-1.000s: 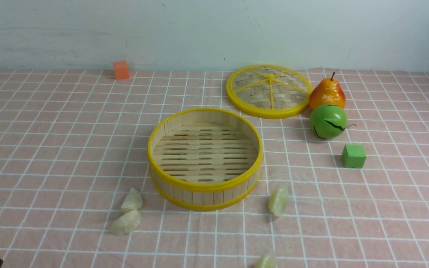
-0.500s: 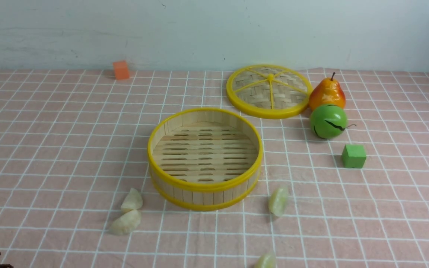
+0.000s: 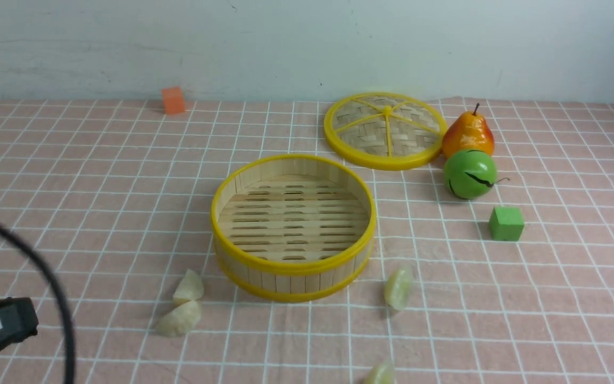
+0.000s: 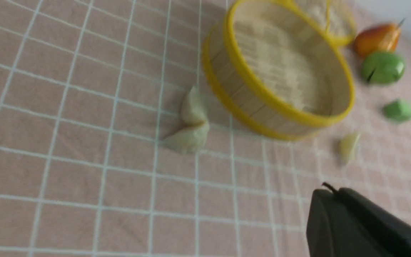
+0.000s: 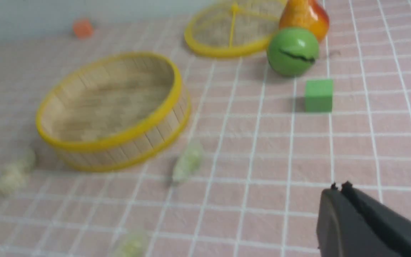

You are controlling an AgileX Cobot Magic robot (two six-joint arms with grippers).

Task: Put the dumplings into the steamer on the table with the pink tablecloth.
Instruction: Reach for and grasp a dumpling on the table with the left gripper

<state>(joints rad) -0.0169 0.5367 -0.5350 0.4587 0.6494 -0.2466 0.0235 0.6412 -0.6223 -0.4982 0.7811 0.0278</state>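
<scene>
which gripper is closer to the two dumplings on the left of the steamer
Left. The left gripper is on the same side of the steamer as the two dumplings, with only cloth between them; the right gripper is away on the steamer's other side.

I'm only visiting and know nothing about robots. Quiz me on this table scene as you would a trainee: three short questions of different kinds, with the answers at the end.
1. How many dumplings lie on the pink tablecloth in the front view?
2. True or false: the steamer already holds a dumpling.
3. Which lies nearest the green cube? A. orange cube B. green round fruit C. woven lid

Key: 1. four; 2. false; 3. B
</scene>
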